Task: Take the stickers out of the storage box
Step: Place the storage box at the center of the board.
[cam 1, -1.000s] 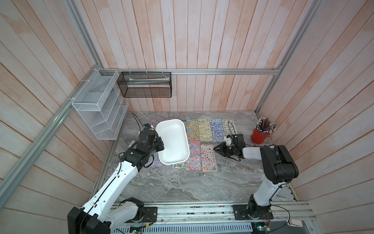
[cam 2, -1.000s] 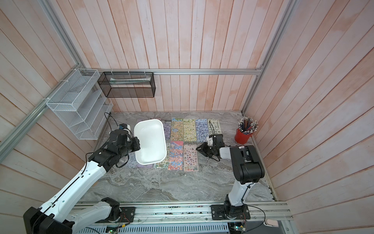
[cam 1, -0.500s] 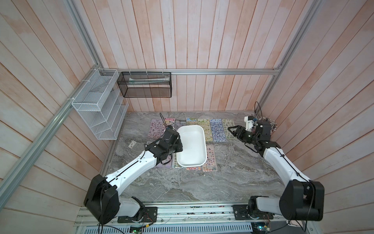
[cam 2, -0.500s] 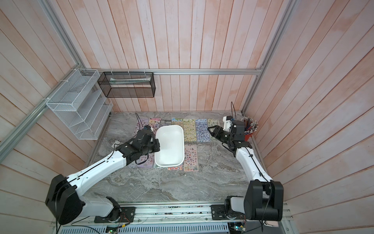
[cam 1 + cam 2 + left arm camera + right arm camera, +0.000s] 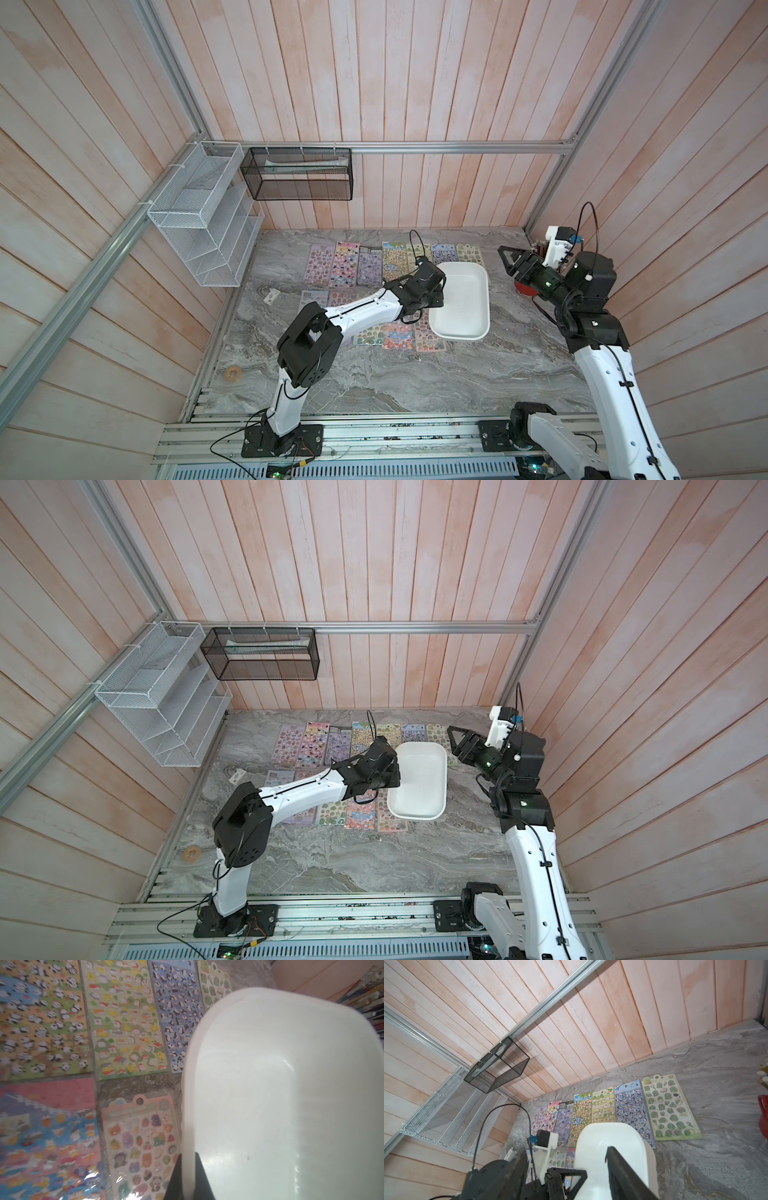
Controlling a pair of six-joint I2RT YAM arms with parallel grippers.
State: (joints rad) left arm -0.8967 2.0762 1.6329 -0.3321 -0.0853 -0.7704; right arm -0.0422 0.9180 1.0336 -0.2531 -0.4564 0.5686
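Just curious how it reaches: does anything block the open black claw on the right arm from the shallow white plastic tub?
Nothing visible does. The right gripper faces the shallow white plastic tub across open air; the colourful sticker sheets lie flat underneath.

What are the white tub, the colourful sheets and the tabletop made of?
The storage box looks like smooth white moulded plastic: soft sheen, rounded corners. The stickers seem printed sheets in clear glossy film, which glares and crinkles. The table has grey marble veining; stone or printed laminate, I cannot tell.
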